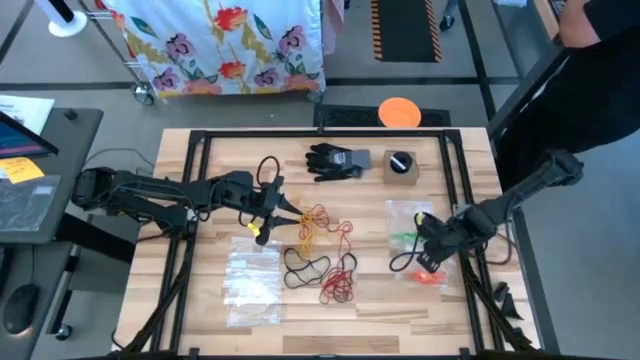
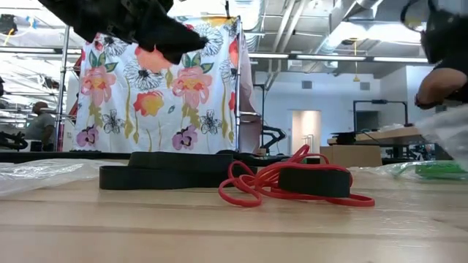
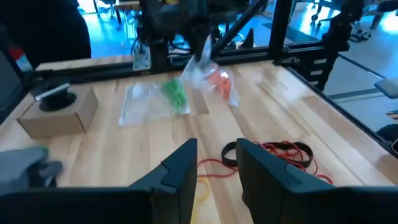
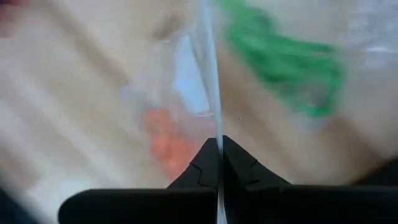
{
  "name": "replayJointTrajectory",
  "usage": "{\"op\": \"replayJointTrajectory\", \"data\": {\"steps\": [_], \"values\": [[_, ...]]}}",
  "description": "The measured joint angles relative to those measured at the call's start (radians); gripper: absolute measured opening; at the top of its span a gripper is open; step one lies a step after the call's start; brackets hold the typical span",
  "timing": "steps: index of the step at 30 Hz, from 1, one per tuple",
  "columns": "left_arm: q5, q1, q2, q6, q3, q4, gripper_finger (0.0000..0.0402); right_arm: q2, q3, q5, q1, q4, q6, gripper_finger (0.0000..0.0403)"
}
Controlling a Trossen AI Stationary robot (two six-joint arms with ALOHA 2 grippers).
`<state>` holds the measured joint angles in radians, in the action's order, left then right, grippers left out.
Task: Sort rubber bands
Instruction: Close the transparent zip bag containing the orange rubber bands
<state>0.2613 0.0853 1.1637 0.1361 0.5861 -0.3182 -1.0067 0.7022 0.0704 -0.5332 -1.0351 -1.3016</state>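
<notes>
The right gripper (image 4: 219,163) has its jaws clamped on a clear plastic bag (image 4: 205,74) at the worktop's (image 1: 400,310) right. The left gripper (image 3: 216,163) hangs over the loose rubber bands (image 1: 322,262), jaws slightly apart, empty.

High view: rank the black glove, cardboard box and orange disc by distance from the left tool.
From the left tool:
1. Black glove, on the table's far side.
2. Cardboard box, beside the glove.
3. Orange disc, beyond the table edge.

In the right wrist view, motion blur is smearing the green rubber bands (image 4: 287,62) at upper right and an orange mass (image 4: 166,142) at centre left. In the low view, the top edge is cutting off a dark arm (image 2: 121,22); the right edge is cropping a clear bag (image 2: 447,131).
</notes>
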Motion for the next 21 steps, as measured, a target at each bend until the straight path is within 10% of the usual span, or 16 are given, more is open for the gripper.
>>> {"op": "replayJointTrajectory", "data": {"steps": [21], "values": [[-0.019, 0.009, -0.001, 0.03, 0.0, -0.075, 0.0107, -0.028, 0.091, 0.045, 0.3, -0.03, 0.775, 0.0007]]}}
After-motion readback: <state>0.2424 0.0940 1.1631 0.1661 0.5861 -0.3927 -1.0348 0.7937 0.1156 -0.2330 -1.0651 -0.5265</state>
